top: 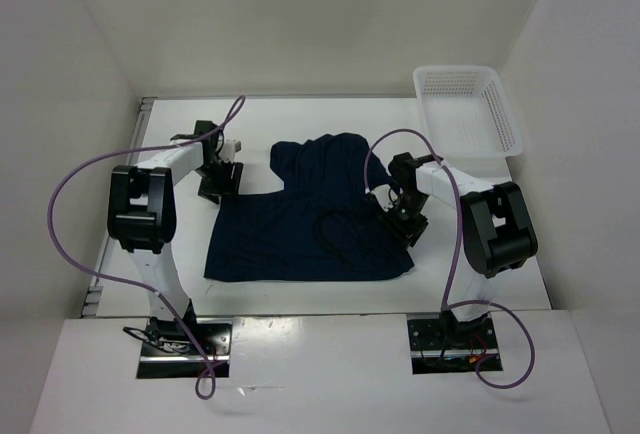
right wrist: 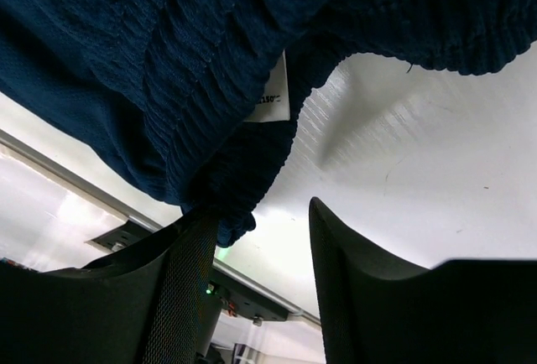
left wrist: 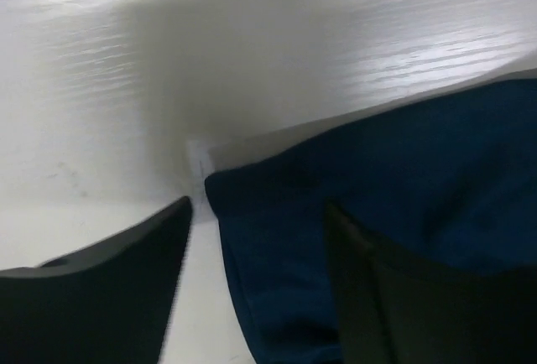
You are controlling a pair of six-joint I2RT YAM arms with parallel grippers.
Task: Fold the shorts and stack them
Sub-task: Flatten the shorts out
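We find the dark navy-blue soft fabric shorts [top: 300, 224] spread on the white table [top: 505, 298] between both arms, rumpled at the far end. Left gripper [top: 222, 180] is at their left edge, jaws spread. Right gripper [top: 405, 216] is at the right edge, jaws spread, with the ribbed waistband touching one finger [right wrist: 180, 272].
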